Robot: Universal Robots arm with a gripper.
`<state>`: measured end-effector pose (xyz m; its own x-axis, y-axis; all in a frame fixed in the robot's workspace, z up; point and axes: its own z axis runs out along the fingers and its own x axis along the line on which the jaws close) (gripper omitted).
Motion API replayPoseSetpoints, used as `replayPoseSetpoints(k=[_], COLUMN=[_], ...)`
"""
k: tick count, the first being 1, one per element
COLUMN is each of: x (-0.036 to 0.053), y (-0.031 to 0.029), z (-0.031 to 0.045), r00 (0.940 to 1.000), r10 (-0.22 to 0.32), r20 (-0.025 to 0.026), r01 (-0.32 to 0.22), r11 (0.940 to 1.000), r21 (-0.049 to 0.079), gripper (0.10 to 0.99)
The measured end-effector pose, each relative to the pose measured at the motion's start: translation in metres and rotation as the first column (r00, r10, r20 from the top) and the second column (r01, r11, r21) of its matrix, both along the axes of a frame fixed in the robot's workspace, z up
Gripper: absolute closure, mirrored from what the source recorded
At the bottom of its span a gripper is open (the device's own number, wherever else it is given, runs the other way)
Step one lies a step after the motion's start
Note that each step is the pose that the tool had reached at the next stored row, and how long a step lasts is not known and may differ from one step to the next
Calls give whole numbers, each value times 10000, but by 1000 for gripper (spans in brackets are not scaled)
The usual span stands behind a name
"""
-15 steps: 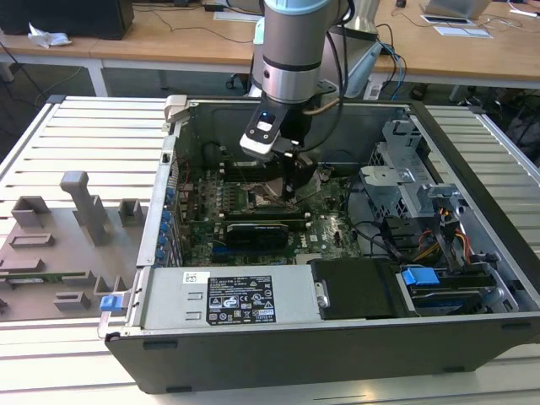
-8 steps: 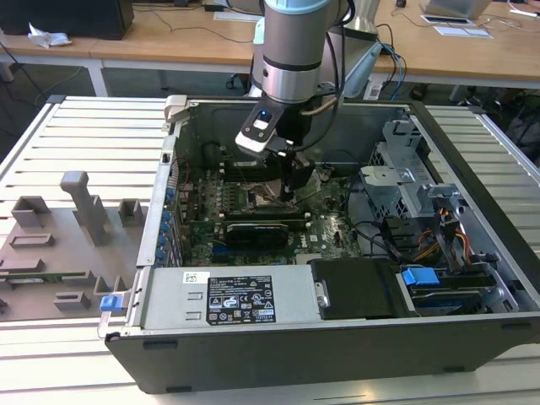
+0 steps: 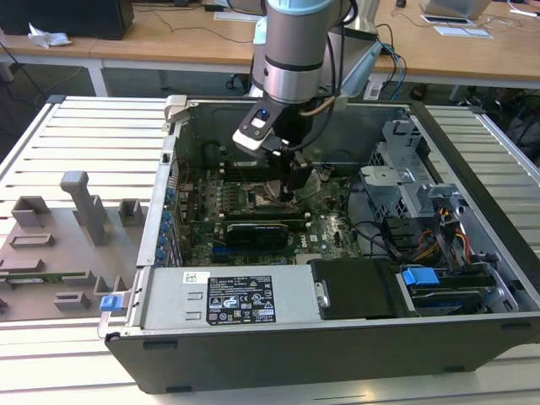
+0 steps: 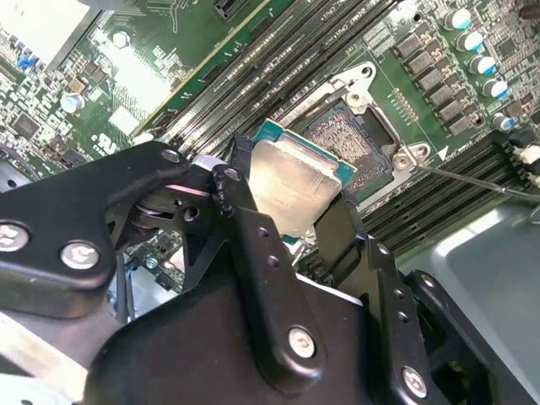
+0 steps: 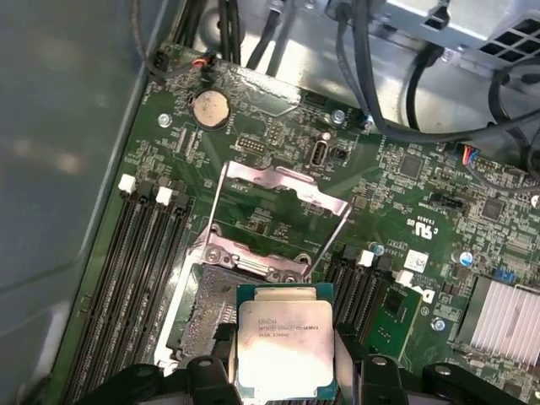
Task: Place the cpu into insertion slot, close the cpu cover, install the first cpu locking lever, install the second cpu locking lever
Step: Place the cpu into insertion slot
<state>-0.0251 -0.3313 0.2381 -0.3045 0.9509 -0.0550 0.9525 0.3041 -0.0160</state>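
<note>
The gripper (image 4: 287, 211) is closed on the cpu (image 5: 284, 342), its two black fingers (image 4: 245, 219) pinching opposite edges with the silver top facing up. The cpu hangs above the green board (image 5: 405, 219) and is not yet seated. In the first wrist view it overlaps one edge of the insertion slot (image 5: 211, 308) rather than covering it.

Judged from that, the step in hand is alignment. The cpu should come square over the dark slot, level, with its edges parallel to the slot's metal rim. It should then go straight down with no sideways push, since a tilted or scraping entry could harm the slot.

Beyond the slot the cpu cover (image 5: 287, 184) stands flipped open, out of the way. In the exterior view the gripper sits almost right over the slot, inside the open computer case (image 3: 295, 359) on the slatted surface (image 3: 76, 126).
</note>
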Motion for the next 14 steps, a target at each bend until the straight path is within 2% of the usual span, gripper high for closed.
replayPoseSetpoints(k=[5,10,14], x=[12,18,25], y=[0,0,0], z=[-1,-2,-3], r00=[9990,9949,9859], r10=[-450,-1011,-1675], r20=[0,2,4], r01=[450,1011,1675], r11=[9990,9949,9859], r21=[-10,-29,-50], gripper=[545,545,545])
